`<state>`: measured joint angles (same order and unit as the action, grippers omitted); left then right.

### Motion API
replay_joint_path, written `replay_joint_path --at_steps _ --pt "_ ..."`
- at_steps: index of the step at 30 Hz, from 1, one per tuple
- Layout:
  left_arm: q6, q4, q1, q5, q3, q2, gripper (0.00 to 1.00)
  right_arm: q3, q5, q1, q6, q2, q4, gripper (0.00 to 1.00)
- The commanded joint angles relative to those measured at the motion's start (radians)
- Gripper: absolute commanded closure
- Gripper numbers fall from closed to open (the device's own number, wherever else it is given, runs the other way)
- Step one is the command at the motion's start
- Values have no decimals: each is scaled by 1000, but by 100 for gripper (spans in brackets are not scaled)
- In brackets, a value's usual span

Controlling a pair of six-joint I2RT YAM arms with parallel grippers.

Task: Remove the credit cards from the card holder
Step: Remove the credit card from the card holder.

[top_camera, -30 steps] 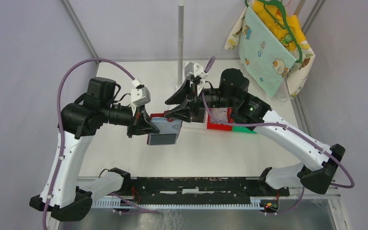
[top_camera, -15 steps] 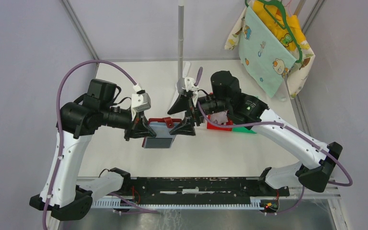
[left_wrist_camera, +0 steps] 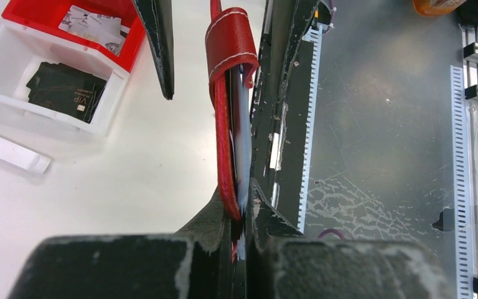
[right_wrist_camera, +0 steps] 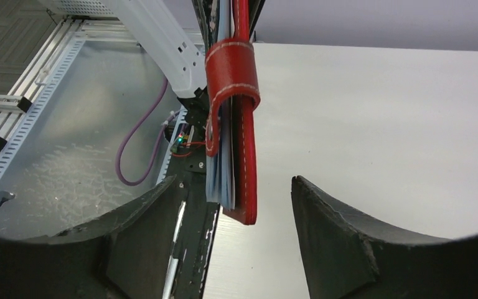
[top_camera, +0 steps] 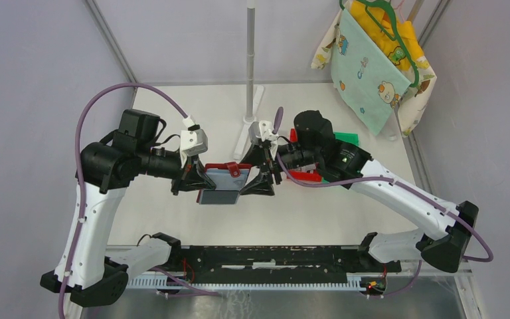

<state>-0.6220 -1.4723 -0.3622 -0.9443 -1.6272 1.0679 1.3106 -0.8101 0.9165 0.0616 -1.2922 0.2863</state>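
The red card holder (top_camera: pixel 220 174) hangs edge-on above the table, held at its left end by my left gripper (top_camera: pixel 198 181), which is shut on it. In the left wrist view the holder (left_wrist_camera: pixel 226 149) sits between the jaws with pale blue credit cards (left_wrist_camera: pixel 243 134) against its inner side. My left gripper (left_wrist_camera: pixel 241 202) pinches both. My right gripper (top_camera: pixel 249 176) is open and straddles the holder's right end without touching it. In the right wrist view the holder (right_wrist_camera: pixel 246 156), its strap (right_wrist_camera: pixel 231 62) and the grey-blue cards (right_wrist_camera: pixel 220 171) hang between the open fingers of my right gripper (right_wrist_camera: pixel 234 184).
A red bin (left_wrist_camera: pixel 124 43) with cards and a white bin (left_wrist_camera: pixel 12 62) with black cards stand behind the right arm; the red bin (top_camera: pixel 305 176) is mostly hidden from above. A pole stand (top_camera: pixel 250 66) and hanging cloths (top_camera: pixel 372 60) are at the back.
My right gripper has moved nearer, staying at the holder's right end. My left gripper still holds the holder, shifted slightly left.
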Motion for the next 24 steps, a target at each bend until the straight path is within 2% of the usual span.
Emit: replay_joint_path --at_steps 1,3,8,11,12,14,16,18,21,24 --pt "-24 7 -1 -45 -37 -7 98 34 -10 3 -46 -1 -141 30" --pt "-26 7 -3 -42 -32 -12 98 61 -23 4 -60 -27 -151 33" --pt "-25 7 -2 -42 -37 -21 98 91 -23 4 -44 -64 -119 51" --pt "-23 7 -2 -50 -36 -24 98 73 -16 4 -52 -62 -140 63" --pt "-24 7 -2 -53 -36 -24 98 64 -19 4 -60 -61 -167 64" --pt "-25 7 -2 -59 -33 -22 98 47 -34 5 -129 -64 -236 62" --pt "-23 7 -2 -63 -30 -18 98 38 -53 12 -186 -73 -319 54" --pt "-24 7 -2 -62 -31 -16 98 42 -75 23 -226 -88 -377 52" --pt "-22 7 -1 -61 -32 -18 98 64 -83 37 -233 -106 -379 53" --pt "-24 7 -2 -55 -33 -25 98 75 -90 39 -213 -110 -340 59"
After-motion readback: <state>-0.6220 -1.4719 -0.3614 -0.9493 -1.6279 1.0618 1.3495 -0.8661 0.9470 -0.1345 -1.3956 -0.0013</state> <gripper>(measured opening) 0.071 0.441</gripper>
